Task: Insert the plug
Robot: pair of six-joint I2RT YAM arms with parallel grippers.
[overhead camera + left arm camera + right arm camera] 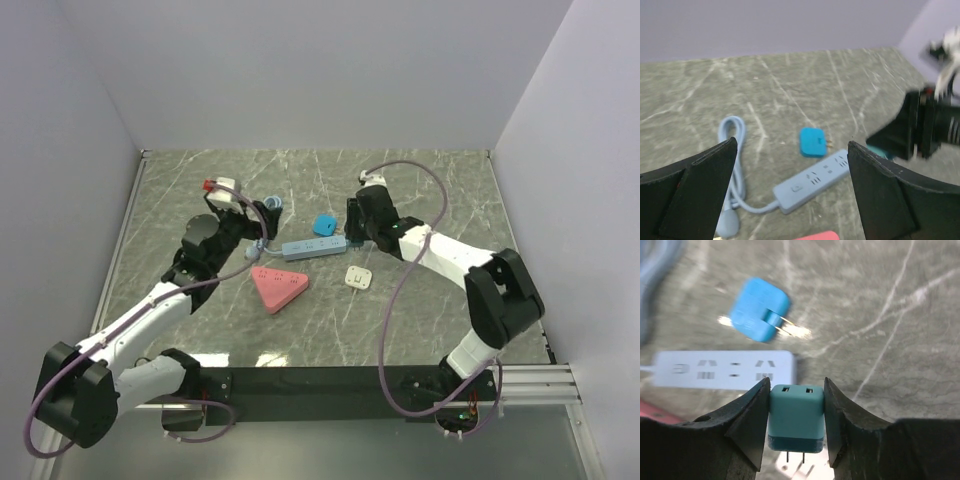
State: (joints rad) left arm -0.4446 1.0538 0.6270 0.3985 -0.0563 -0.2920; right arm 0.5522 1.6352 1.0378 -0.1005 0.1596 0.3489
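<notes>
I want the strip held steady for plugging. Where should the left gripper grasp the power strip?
Grip the power strip at its cable end, from above, jaws across its narrow width: it lies flat, and its sockets sit toward the other end.

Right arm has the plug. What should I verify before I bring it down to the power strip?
1. Grip: right gripper is shut on the teal plug, clamped on both sides: ok.
2. Prongs show below the plug body, clear of the gripper: ok.
3. Prongs facing the sockets: cannot tell.
4. Power strip: every socket in view is unoccupied: ok.
5. Plug lined up over a socket: not ok; in the right wrist view the strip lies off to one side.
6. Left gripper steadying the strip: not ok; it is open, holds nothing and is off the strip.
</notes>
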